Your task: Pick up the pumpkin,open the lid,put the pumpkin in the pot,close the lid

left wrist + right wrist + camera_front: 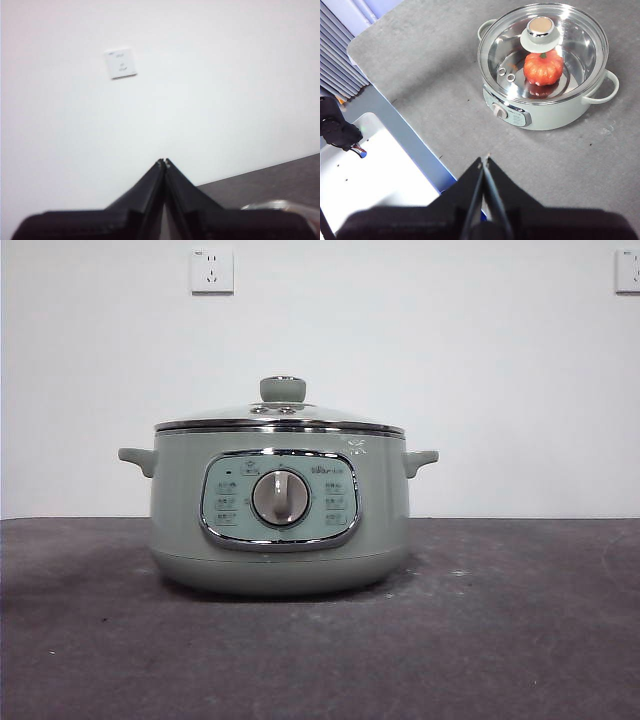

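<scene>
The sage-green pot (279, 525) stands mid-table with its dial panel facing the front view. The glass lid (280, 416) rests on the pot, knob up. From high above, the right wrist view shows the pot (547, 112) with the lid (542, 47) on it and the orange-red pumpkin (543, 68) inside, seen through the glass. My right gripper (485, 159) is shut and empty, raised well away from the pot. My left gripper (164, 161) is shut and empty too, facing the white wall. Neither arm appears in the front view.
The table (520, 620) is dark grey felt, with its edge (395, 112) next to a white surface (375, 175) in the right wrist view. Wall sockets (212, 270) sit on the white wall behind.
</scene>
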Controlling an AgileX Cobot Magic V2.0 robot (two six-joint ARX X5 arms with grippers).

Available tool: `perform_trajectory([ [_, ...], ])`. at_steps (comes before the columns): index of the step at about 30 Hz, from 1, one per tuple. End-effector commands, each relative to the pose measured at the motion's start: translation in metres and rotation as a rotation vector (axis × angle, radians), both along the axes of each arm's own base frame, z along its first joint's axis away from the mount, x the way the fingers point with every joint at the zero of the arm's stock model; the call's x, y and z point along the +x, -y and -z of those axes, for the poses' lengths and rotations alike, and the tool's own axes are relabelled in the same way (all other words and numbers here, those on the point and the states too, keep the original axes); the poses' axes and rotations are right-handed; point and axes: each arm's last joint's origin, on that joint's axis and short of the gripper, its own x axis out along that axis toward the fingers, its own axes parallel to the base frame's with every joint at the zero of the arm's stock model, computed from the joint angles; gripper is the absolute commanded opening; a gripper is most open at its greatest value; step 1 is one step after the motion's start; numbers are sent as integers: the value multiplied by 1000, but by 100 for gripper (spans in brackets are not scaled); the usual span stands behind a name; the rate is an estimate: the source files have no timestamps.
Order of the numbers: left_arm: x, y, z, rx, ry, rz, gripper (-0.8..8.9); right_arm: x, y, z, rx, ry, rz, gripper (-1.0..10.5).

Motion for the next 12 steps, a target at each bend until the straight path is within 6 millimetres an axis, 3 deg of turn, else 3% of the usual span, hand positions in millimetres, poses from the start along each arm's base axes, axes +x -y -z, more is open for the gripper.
perform_trajectory([
  [1, 3, -2, 46, -1, -1, -23, -4, -1, 1, 2, -10, -18, 4, 0],
  [8, 5, -4, 129, -42, -49, -82, -4, -1, 1, 2, -10, -18, 4, 0],
  [12, 7, -6, 164, -65, -109, -124, -4, -1, 1, 2, -10, -18, 4, 0],
])
